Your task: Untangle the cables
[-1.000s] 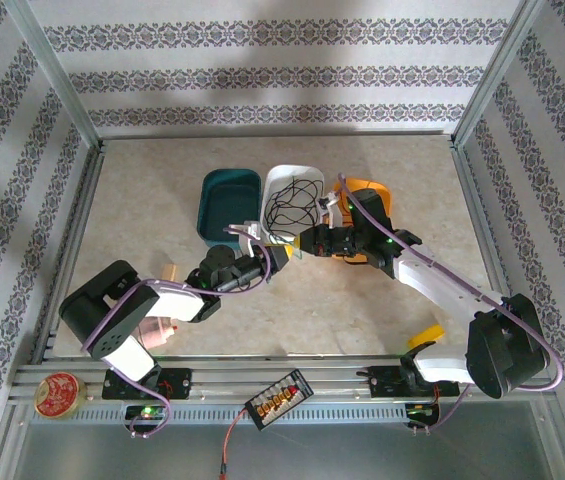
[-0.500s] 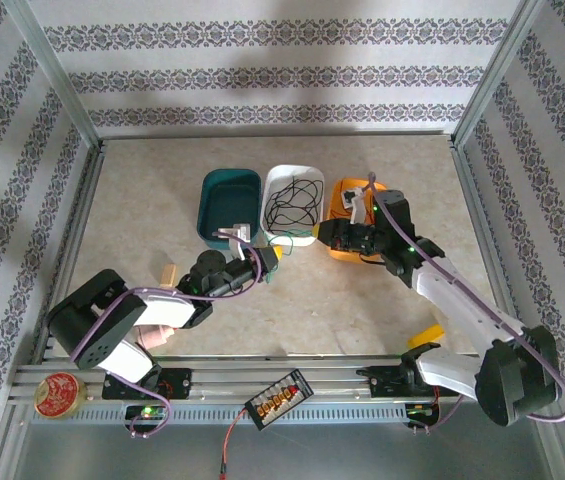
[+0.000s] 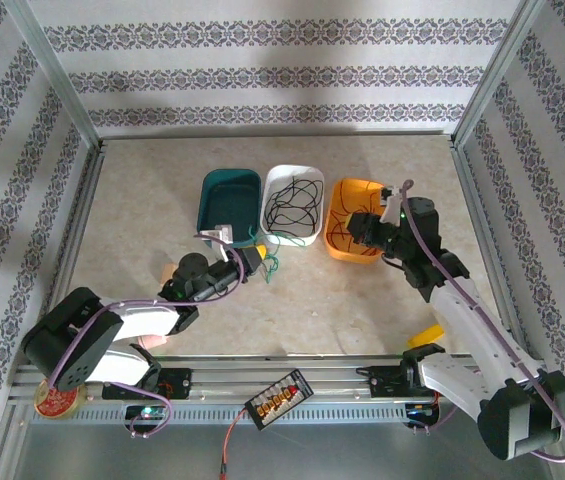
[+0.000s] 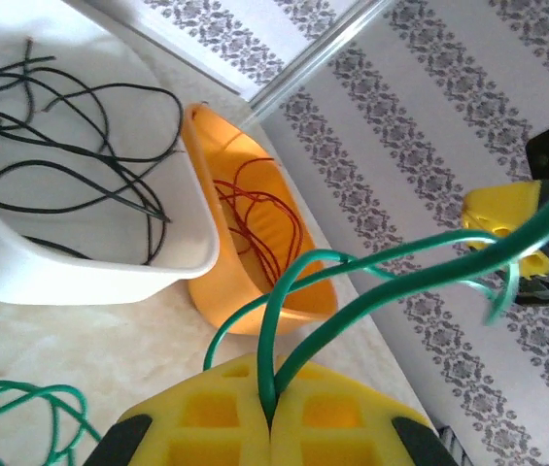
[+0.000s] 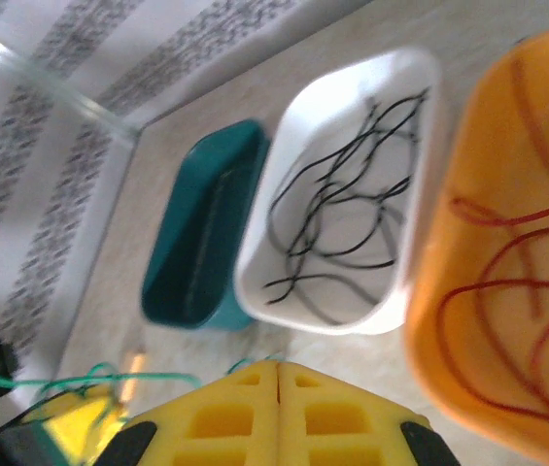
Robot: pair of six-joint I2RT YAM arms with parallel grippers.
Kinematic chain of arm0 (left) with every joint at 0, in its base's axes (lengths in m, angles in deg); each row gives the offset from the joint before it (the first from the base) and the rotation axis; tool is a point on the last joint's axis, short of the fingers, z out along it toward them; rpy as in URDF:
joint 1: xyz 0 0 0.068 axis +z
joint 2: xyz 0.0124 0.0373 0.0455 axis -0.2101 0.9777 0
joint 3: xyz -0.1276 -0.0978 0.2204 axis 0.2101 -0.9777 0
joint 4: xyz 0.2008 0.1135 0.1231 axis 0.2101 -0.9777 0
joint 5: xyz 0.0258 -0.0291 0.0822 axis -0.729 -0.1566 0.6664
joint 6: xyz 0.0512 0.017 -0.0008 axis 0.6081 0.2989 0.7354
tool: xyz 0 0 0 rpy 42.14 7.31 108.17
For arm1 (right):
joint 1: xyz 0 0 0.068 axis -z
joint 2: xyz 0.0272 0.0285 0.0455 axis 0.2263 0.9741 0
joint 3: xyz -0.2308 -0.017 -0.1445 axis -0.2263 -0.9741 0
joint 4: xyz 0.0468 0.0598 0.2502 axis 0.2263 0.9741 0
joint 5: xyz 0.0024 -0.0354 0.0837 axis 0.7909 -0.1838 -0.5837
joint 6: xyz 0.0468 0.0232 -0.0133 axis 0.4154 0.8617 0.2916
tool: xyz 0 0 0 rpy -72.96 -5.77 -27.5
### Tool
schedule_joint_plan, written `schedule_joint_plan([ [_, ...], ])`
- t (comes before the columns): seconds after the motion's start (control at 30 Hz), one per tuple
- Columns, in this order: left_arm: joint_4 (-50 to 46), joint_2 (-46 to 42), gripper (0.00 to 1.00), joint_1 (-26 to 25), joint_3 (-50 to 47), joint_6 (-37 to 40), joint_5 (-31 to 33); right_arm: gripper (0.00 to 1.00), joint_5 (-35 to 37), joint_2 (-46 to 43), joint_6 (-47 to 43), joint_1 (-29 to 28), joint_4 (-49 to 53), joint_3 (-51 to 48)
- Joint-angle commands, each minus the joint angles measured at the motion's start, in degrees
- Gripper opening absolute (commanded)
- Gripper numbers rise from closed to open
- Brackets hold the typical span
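The left pincer (image 3: 254, 257) is clamped on a green cable (image 4: 268, 340) just in front of the white bin (image 4: 80, 277), well above the marbled surface (image 3: 362, 300); in the left wrist view its yellow fingers (image 4: 206, 427) meet on the strand, which rises between them, loops and runs off to the right; more green cable lies curled on the surface at that view's lower left, near the foot of the white bin; the right pincer (image 3: 354, 228) hangs over the orange bin (image 3: 340, 245), its yellow fingers pressed together with nothing visible between them in the right wrist view.

Three bins stand side by side toward the middle of the surface: a teal bin (image 3: 212, 215) on the left, the white bin in the centre and the orange bin on the right, each touching or very nearly touching its neighbour; a loose tangle of black cables (image 3: 294, 203) lies inside the white bin; thin red cables (image 4: 259, 209) lie coiled on the floor of the orange bin; the inside of the teal bin looks dark, and whether any strand lies in it cannot be told.
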Motion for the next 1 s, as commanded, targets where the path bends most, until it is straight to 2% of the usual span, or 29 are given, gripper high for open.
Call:
schedule_joint_plan([
  [0.0,-5.8,-3.3,0.01,1.5,3.1,0.7,-9.4,0.00,4.6,1.0,-3.0,-0.4,2.9,1.2],
  [0.07,-10.6,-5.2,0.01,1.9,5.1,1.8,-12.2,0.00,4.6,1.5,-3.8,-0.7,3.4,1.5],
  [0.13,-16.4,-7.8,0.01,1.9,6.8,3.4,-11.0,0.00,4.6,1.7,-4.1,-1.0,3.5,1.4],
  [0.23,-23.1,-12.1,0.00,3.7,8.3,2.8,-3.3,0.00,3.8,2.6,-4.5,-1.7,3.7,1.5],
  [0.37,-36.8,-14.6,0.00,8.3,13.9,1.7,10.6,0.00,4.0,3.8,-5.1,-3.8,3.8,1.6],
  [0.47,-48.0,-10.5,0.00,12.1,20.9,2.2,15.2,0.01,4.8,4.4,-5.6,-5.6,4.0,2.0],
  [0.63,-54.9,1.1,0.00,18.2,29.0,-1.0,14.3,0.02,5.6,4.6,-6.2,-7.4,4.8,2.7],
  [0.7,-56.5,4.8,0.05,18.9,31.9,-0.8,15.1,0.02,5.6,4.3,-6.3,-7.7,5.3,2.8],
  [0.8,-55.6,9.4,0.19,18.9,35.5,0.0,14.6,0.02,5.7,3.7,-6.9,-8.1,6.0,2.7],
  [0.87,-55.9,11.3,0.38,18.9,37.8,0.1,14.5,0.02,5.6,3.6,-7.3,-8.4,6.6,2.6],
  [0.97,-54.0,11.6,0.60,18.8,38.5,0.7,14.4,0.04,5.0,3.9,-7.9,-9.3,7.1,2.5],
])
